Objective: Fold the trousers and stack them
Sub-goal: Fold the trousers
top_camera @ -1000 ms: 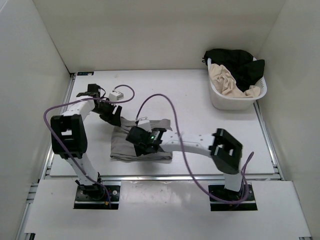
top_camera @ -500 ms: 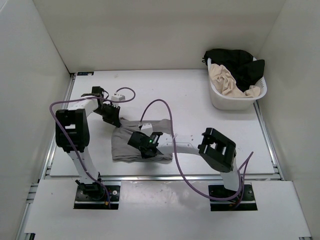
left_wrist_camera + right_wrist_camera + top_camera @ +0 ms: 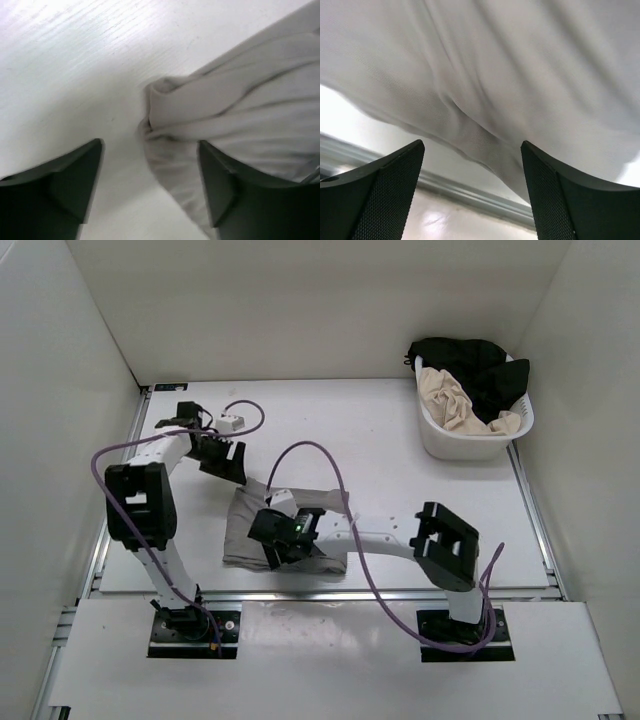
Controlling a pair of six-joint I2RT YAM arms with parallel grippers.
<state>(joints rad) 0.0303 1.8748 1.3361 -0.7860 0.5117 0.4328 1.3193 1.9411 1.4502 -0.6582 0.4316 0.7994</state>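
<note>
White plastic basket (image 3: 448, 445): one.
Beige garment (image 3: 452, 400): crumpled inside the basket, on its left side, reaching the rim.
Black garment (image 3: 478, 365): heaped in the basket, behind and right of the beige one.
White table (image 3: 380, 430): beneath the basket, stretching left of it.
Pale wall (image 3: 320, 310): just behind the basket.

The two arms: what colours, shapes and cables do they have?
Both the left arm and the right arm have white links, blocky black joint housings and a looping purple cable. A small green light glows at the right wrist. The right gripper has dark wedge fingers with a mesh texture.
</note>
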